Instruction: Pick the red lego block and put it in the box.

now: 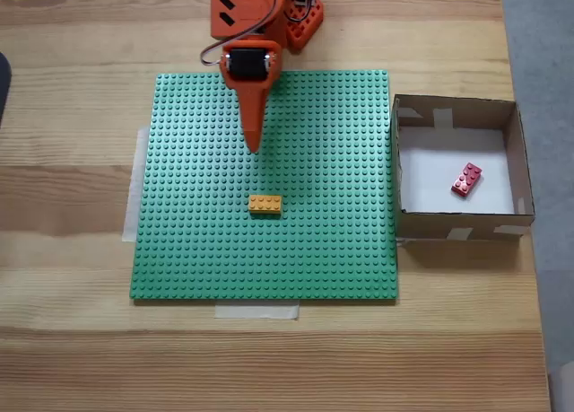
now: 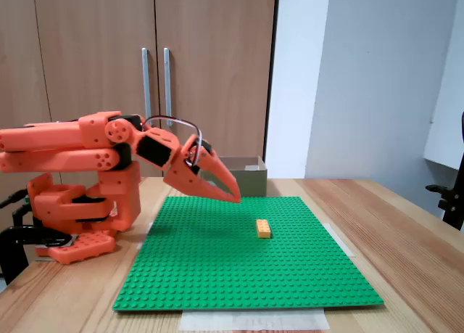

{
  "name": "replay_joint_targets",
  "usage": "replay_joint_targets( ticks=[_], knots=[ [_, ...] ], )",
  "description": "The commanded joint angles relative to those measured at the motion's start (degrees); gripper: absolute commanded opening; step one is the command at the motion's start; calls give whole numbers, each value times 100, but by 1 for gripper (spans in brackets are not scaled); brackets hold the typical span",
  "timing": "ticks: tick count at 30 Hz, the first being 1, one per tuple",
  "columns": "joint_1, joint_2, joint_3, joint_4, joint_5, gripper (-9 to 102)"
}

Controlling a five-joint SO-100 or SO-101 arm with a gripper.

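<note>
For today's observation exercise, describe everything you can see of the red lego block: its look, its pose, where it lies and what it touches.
The red lego block is a small rectangular brick of glossy red plastic, its studs facing up in two rows of four. In the fixed view from above it lies flat on the white inner floor of the cardboard box, right of centre, turned diagonally to the walls. It touches only the floor, clear of every wall. The gripper hangs far off over the green baseplate, so nothing holds the brick.

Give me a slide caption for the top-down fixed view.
Red lego block lies in the cardboard box; pincer hovers over the green baseplate.
</note>
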Motion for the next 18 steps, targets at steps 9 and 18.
replay_joint_targets(
  ticks=[9,18],
  knots=[
    [123,308,176,861,-97,-1],
    [167,316,176,940,-70,-1]
  ],
)
